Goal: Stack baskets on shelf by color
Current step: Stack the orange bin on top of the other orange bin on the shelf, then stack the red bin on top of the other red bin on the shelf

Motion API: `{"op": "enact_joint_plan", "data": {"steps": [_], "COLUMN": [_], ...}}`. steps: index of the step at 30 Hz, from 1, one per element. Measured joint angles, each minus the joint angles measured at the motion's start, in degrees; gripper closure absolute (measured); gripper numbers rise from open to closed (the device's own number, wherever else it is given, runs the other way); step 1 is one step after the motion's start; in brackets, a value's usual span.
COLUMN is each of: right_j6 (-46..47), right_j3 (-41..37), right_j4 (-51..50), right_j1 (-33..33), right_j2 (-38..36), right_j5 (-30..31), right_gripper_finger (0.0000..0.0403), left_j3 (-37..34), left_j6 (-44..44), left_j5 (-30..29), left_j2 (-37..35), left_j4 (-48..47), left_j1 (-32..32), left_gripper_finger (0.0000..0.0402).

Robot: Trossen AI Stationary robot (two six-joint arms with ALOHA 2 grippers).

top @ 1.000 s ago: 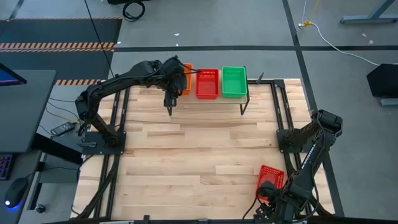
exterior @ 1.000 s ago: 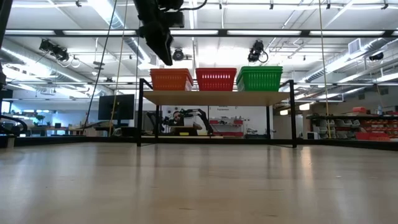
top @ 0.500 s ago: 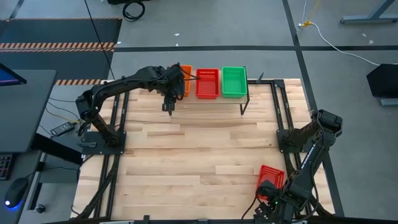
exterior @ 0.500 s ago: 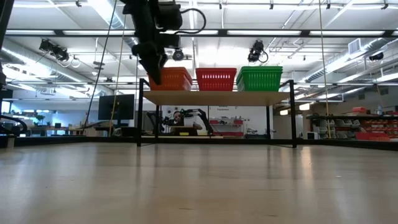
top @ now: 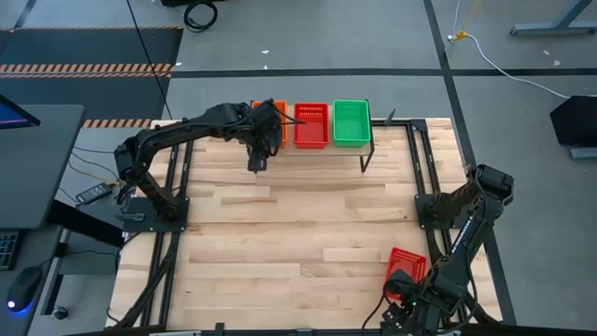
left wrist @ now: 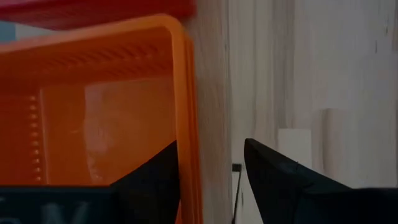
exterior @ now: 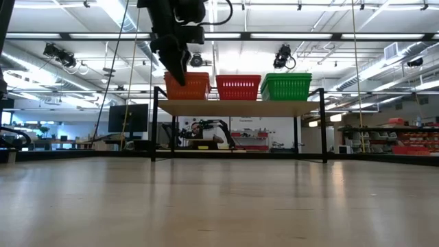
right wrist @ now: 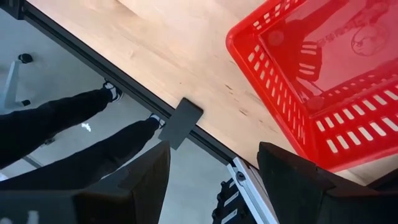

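- Nearest the front edge, right side: right gripper (top: 403, 291) parked low beside a lone red basket (top: 407, 265) on the tabletop (top: 298, 224). Right wrist view shows its fingers (right wrist: 298, 180) spread apart with nothing between them; the basket sits just off to one side, not gripped. A person's legs show beyond the table edge.
- Mid table: bare planks, no other baskets visible.
- Far edge: shelf (exterior: 236, 108) carries orange basket stack (exterior: 188, 86), red basket stack (exterior: 238, 87) and green basket stack (exterior: 285, 86), side by side in that order.
- Left gripper (top: 258, 159) hangs at the orange stack's near rim. Left wrist view: fingers (left wrist: 273, 180) parted and empty, orange rim just beside one finger; I can't tell if it touches.
- Step in hand, my read: orange placement finished, left arm still at the stack's rim. Only piece still loose looks like the red basket by the right arm.
- Next move calls for: right gripper closing on that basket's rim, lifting it, carrying it across to the red stack, squaring it up so it nests.
- Versus a second ago: left gripper has dropped from above the orange stack to rim height; orange basket has shifted and straightened slightly; other baskets on the shelf, right arm and loose basket unchanged.
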Motion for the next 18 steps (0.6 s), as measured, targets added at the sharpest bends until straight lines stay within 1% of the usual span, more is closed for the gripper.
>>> {"op": "enact_joint_plan", "data": {"steps": [8,12,18], "right_j6": [-0.04,-1.62,-4.45], "right_j3": [0.0,0.0,0.0], "right_j4": [-1.0,-2.25,-8.43], "right_j1": [0.25,0.44,0.44], "right_j2": [0.0,-0.02,-0.02], "right_j5": [0.0,0.59,2.47], "right_gripper_finger": [0.0157,0.0157,0.0157], "left_j3": [0.75,4.28,11.86], "left_j6": [-0.39,-0.42,-2.12], "left_j5": [-0.78,-0.88,-0.93], "left_j2": [-0.5,-0.52,-0.52], "left_j4": [-1.23,-3.95,-6.68], "left_j1": [-0.02,-0.02,-0.15], "left_gripper_finger": [0.023,0.023,0.023]}}
